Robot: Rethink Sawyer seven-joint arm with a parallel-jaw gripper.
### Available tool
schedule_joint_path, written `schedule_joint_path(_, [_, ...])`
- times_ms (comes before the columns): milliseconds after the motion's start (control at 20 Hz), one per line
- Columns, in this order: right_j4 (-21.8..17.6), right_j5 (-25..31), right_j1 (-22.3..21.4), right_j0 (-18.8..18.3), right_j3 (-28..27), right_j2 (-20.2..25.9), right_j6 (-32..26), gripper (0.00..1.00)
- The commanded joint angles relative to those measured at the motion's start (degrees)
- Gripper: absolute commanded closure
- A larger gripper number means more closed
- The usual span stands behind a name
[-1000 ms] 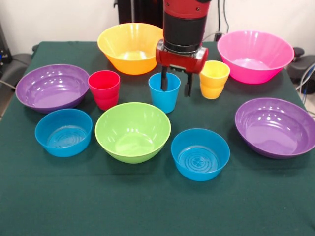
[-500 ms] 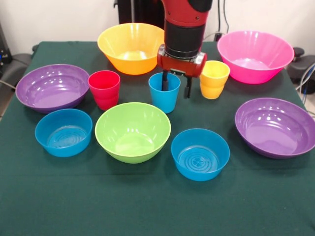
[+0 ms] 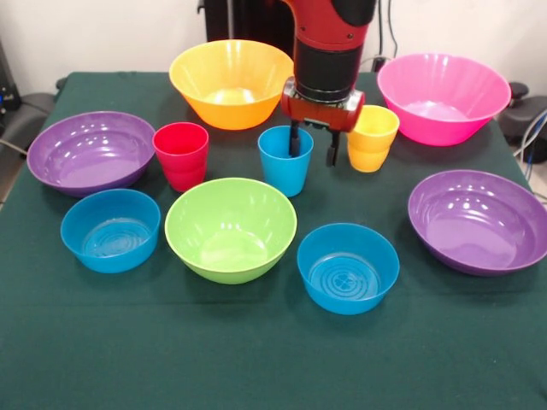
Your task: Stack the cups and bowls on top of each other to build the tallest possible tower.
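Blue cup (image 3: 285, 160) stands upright between red cup (image 3: 181, 155) and yellow cup (image 3: 372, 137). I see the gripper (image 3: 313, 145) spread open, one finger seemingly inside its rim.

The gripper (image 3: 313, 143) has shifted right and seemingly farther back, above the blue cup (image 3: 285, 160).

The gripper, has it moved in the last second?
Yes. The gripper has shifted toward the picture's right, away from the red cup and nearer the yellow cup, judged against the blue cup.
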Motion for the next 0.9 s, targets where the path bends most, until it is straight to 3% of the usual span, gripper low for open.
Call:
schedule_joint_path(50, [-0.2,-2.7,1.2,0.9,2.8,5.2,9.1,0.0])
schedule_joint_path(900, [-0.8,0.4,0.9,0.8,1.0,4.5,7.0,0.0])
